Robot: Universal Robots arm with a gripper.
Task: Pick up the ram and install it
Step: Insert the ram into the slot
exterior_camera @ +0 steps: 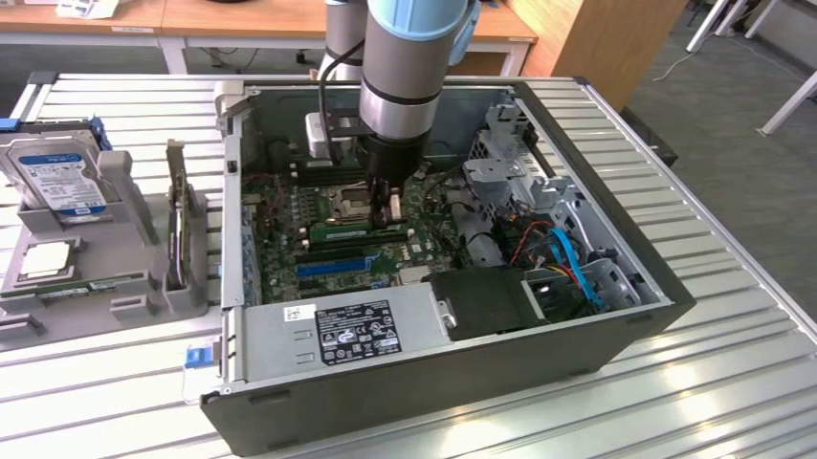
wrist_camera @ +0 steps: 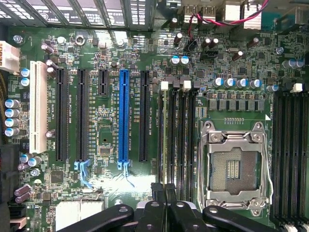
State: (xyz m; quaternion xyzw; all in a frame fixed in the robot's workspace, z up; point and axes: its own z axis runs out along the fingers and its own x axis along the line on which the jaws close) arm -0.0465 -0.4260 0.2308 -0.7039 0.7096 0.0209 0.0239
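1. My gripper (exterior_camera: 383,222) is down inside the computer box (exterior_camera: 422,402), just beside the silver socket (wrist_camera: 235,166).
2. My fingers (wrist_camera: 159,195) are squeezed together on the ram (wrist_camera: 164,135), a thin green stick.
3. The ram stands on its edge along a black slot. That slot is in the group of four next to the socket, and it is the one farthest from the socket.
4. I cannot tell if the ram is pushed all the way in.
5. The blue slot (wrist_camera: 123,116) is on the other side of the ram from the socket.
6. A hard drive (exterior_camera: 57,177) sits outside the box, well apart from the socket.
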